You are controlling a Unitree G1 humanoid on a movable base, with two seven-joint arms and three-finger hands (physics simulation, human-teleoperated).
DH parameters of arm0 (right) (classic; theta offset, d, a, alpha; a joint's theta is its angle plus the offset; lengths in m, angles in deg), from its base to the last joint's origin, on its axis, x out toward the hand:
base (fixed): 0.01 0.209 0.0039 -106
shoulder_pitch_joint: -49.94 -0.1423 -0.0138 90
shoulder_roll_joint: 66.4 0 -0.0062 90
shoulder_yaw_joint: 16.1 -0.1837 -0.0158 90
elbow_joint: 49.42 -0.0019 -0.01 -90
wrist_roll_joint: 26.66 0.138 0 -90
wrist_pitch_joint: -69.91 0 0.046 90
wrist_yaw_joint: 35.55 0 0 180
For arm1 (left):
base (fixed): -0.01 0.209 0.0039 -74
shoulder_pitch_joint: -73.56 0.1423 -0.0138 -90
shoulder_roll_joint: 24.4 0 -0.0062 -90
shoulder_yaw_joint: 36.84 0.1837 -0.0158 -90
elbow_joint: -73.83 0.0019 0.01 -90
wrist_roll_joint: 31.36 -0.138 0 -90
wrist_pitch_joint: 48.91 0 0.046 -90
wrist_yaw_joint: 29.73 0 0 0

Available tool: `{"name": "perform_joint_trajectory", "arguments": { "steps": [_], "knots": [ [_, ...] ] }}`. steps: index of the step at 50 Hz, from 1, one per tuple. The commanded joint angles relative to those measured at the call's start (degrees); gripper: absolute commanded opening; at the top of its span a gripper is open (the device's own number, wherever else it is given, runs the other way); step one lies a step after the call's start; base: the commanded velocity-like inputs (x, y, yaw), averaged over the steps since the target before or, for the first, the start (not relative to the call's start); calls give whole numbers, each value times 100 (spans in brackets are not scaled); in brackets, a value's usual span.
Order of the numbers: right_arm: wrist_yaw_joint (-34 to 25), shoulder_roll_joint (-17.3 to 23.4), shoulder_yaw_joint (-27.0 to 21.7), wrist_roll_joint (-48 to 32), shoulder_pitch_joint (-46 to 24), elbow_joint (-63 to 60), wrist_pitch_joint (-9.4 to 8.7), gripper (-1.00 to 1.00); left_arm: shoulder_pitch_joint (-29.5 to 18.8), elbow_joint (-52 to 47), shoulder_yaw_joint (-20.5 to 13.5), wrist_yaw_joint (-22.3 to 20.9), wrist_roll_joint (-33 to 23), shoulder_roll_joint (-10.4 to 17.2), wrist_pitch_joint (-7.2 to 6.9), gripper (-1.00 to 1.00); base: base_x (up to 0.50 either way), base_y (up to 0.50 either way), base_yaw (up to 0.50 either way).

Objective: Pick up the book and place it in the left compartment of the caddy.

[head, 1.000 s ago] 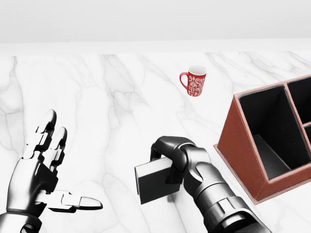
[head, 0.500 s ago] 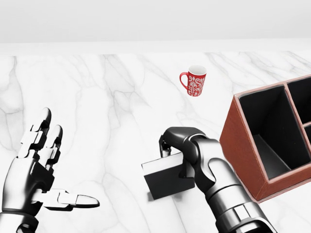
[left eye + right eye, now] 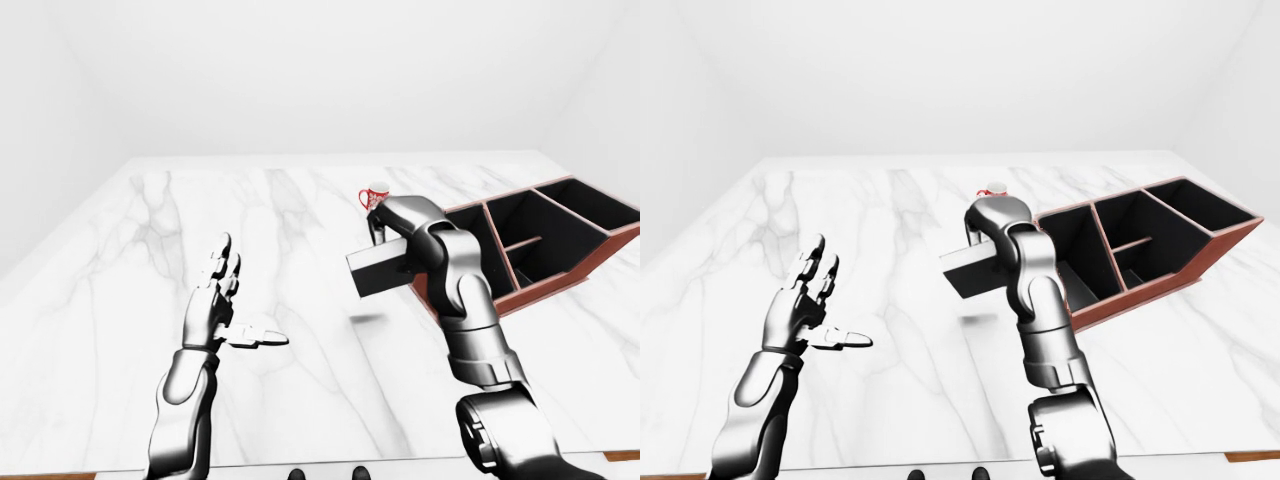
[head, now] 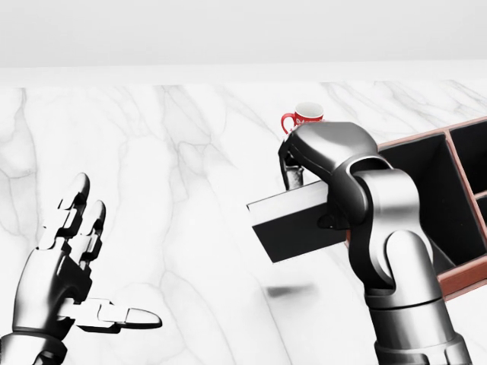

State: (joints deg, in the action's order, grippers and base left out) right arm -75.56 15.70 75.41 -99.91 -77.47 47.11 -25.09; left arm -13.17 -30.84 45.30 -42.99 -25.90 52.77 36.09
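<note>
My right hand (image 4: 298,176) is shut on the dark book (image 4: 293,226) and holds it in the air above the marble table, tilted, its shadow on the table below. The book's right end is hidden behind my forearm, just left of the red-brown caddy (image 3: 1200,255). The caddy's left compartment (image 3: 1080,255) is open, black inside and empty as far as it shows. My left hand (image 4: 72,266) is open and empty at the lower left of the head view.
A red patterned mug (image 4: 306,116) stands on the white marble table (image 4: 152,152) just above my right hand, partly hidden by it. The caddy's other compartments (image 3: 1165,215) lie to the right. The table's far edge runs along the top.
My right hand has lifted the book off the table, up and to the right toward the caddy's left side. My left hand has barely moved.
</note>
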Motion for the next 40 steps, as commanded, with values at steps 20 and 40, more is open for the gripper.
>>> {"name": "perform_joint_trajectory", "arguments": {
  "steps": [20,40],
  "knots": [
    [1,1779,-1061,841,-1054,-397,0,-100,24,90,86,-22,-115,-20,0,100,0,0,0],
    [1,2507,-1180,1975,-1584,1394,0,-100,48,110,147,-12,-168,-35,0,100,0,0,0]
  ]
}}
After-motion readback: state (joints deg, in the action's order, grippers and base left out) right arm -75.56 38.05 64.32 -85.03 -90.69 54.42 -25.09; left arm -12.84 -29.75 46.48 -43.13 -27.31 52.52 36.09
